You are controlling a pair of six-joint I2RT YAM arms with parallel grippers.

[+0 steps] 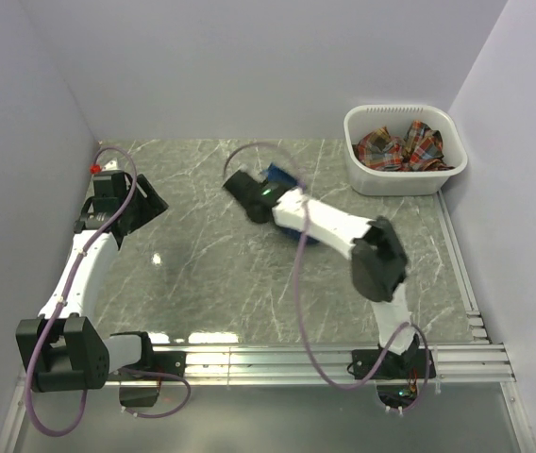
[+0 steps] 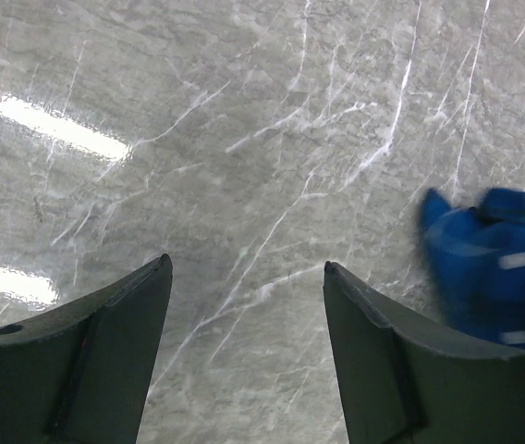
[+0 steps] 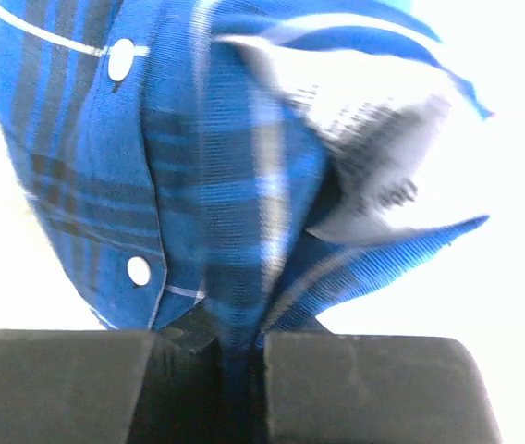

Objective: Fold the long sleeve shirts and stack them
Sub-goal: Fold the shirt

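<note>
Top external view: the only view that takes in both arms and both garments. The left pincer (image 1: 158, 201) hangs over the far left of the grey marbled tabletop (image 1: 211, 283), well apart from any cloth. The right arm reaches across the middle, and its pincer (image 1: 240, 184) sits at a bunched blue shirt (image 1: 281, 174), most of which is hidden under the arm. The red-orange shirt (image 1: 400, 147) lies crumpled in the white basket (image 1: 402, 181) at the far right corner. Neither pincer's opening can be read from here. Left wrist view: the left pincer (image 2: 244, 266) stands wide apart, its two dark fingers (image 2: 105, 351) holding nothing and framing bare tabletop (image 2: 244, 111). A blurred part of the blue shirt (image 2: 494, 268) shows at the right edge, beside but not between the fingers. Right wrist view: this alone shows the grip. The right pincer (image 3: 239, 342) is drawn together on a fold of the blue shirt (image 3: 207, 185), with cloth pinched in the narrow gap between the two black pads. Navy bands, thin white lines, two white buttons (image 3: 139, 270) and a blurred pale label (image 3: 373, 157) are visible. The background is washed out white, so whether the shirt touches the tabletop cannot be told here.
</note>
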